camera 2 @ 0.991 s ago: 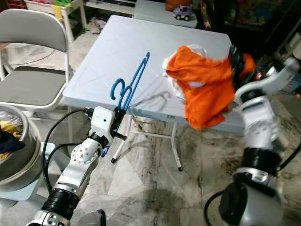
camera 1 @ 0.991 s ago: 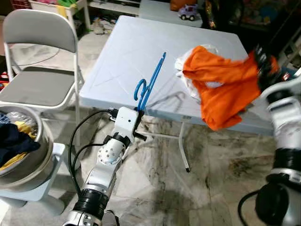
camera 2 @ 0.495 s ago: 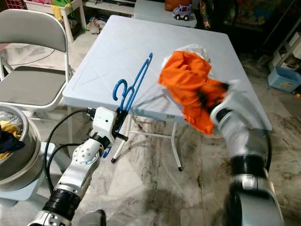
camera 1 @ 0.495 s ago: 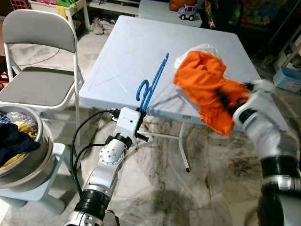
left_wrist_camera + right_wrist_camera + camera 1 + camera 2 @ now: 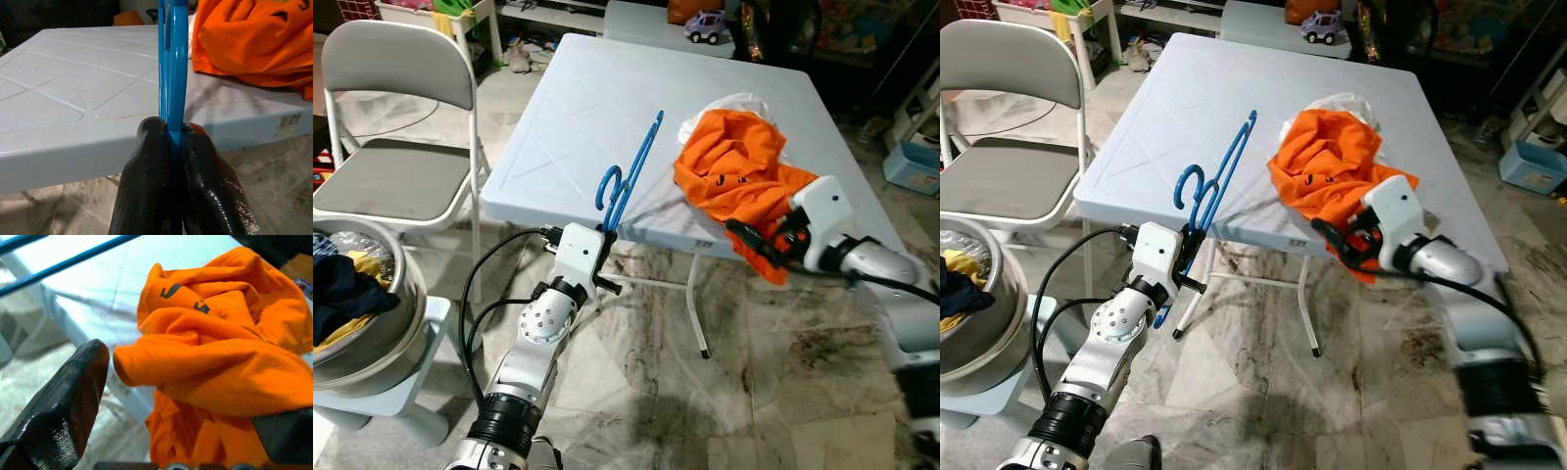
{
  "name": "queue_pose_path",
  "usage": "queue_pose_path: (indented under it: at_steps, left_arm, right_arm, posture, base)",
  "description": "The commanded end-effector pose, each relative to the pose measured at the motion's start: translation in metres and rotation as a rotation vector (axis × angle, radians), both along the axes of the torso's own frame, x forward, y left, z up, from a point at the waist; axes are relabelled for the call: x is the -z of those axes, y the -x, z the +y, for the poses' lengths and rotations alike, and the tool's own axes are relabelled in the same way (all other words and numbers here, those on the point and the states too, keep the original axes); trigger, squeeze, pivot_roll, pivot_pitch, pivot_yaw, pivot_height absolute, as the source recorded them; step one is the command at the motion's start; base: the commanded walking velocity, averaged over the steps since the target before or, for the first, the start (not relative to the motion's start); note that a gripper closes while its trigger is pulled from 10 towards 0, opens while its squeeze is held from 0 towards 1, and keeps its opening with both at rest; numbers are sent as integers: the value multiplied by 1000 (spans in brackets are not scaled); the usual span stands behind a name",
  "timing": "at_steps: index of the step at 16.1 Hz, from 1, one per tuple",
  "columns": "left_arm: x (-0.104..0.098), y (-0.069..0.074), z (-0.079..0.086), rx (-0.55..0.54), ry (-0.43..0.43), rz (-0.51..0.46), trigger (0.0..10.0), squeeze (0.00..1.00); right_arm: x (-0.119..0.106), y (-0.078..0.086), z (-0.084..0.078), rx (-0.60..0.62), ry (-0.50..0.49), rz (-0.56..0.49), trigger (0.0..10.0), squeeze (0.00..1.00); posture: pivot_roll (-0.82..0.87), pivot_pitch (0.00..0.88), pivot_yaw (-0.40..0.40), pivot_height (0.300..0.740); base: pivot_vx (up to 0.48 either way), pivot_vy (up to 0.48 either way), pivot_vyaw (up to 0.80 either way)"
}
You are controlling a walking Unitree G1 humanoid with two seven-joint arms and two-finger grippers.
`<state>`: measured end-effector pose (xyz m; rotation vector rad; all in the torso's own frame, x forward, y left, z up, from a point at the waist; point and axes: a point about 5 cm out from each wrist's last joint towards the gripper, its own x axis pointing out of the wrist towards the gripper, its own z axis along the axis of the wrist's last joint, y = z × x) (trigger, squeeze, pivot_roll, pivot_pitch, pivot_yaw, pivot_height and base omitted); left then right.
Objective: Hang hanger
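A blue hanger (image 5: 631, 171) lies on the pale blue folding table (image 5: 578, 108), its near end poking past the front edge. My left gripper (image 5: 604, 233) is shut on the hanger (image 5: 173, 73) just below that edge. An orange shirt (image 5: 734, 166) is heaped at the table's front right, and one fold droops over the rim. My right gripper (image 5: 756, 243) stands open at that drooping fold. In the right wrist view, the shirt (image 5: 215, 347) bulges between the spread fingers (image 5: 63, 396).
A white cloth (image 5: 724, 106) peeks out behind the shirt. A grey folding chair (image 5: 391, 176) stands left of the table. A metal basin (image 5: 372, 323) with clothes sits on a stool at the near left. Marble floor lies under the table. A toy car (image 5: 703, 24) is at the back.
My right arm swung down from high on the right, laid the orange shirt on the table and let it go. The left gripper and hanger stayed put.
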<state>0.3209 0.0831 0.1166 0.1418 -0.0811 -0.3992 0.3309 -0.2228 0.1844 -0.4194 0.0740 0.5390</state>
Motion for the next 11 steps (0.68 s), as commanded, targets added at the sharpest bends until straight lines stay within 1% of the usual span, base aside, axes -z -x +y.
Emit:
queue_pose_path:
  at_steps: [1, 3, 4, 5, 6, 9, 10, 11]
  left_arm:
    - [-4, -1, -7, 22, -1, -10, 10000, 0]
    - [-3, -1, -5, 19, -2, -9, 10000, 0]
    - [-3, -1, -5, 18, -2, -9, 10000, 0]
    - [-3, -1, -6, 18, -2, -9, 10000, 0]
    - [-3, -1, -6, 18, -2, -9, 10000, 0]
    - [-3, -1, -7, 18, 0, -9, 10000, 0]
    - [-3, -1, -7, 18, 0, -9, 10000, 0]
    - [-3, -1, -7, 18, 0, -9, 10000, 0]
  right_arm:
    - [0, 4, -2, -37, 60, -4, 10000, 0]
    - [9, 14, 3, -127, 202, 16, 10000, 0]
    - [13, 16, 3, -151, 242, 30, 10000, 0]
    - [18, 20, 2, -189, 303, 53, 10000, 0]
    - [20, 20, 2, -196, 315, 62, 10000, 0]
    - [28, 29, -4, -271, 464, 128, 10000, 0]
    - [31, 34, -5, -304, 490, 165, 10000, 0]
    - [34, 39, -5, -335, 495, 206, 10000, 0]
  posture:
    - [199, 92, -129, 740]
    - [202, 92, -131, 740]
    - [202, 92, -131, 740]
    - [202, 92, -132, 740]
    - [202, 93, -132, 740]
    - [202, 90, -134, 740]
    - [202, 90, -134, 740]
    - [203, 89, -135, 740]
  base:
    - [0, 0, 0]
    - [0, 0, 0]
    - [0, 0, 0]
    - [0, 0, 0]
    - [0, 0, 0]
    - [0, 0, 0]
    - [0, 0, 0]
    - [0, 0, 0]
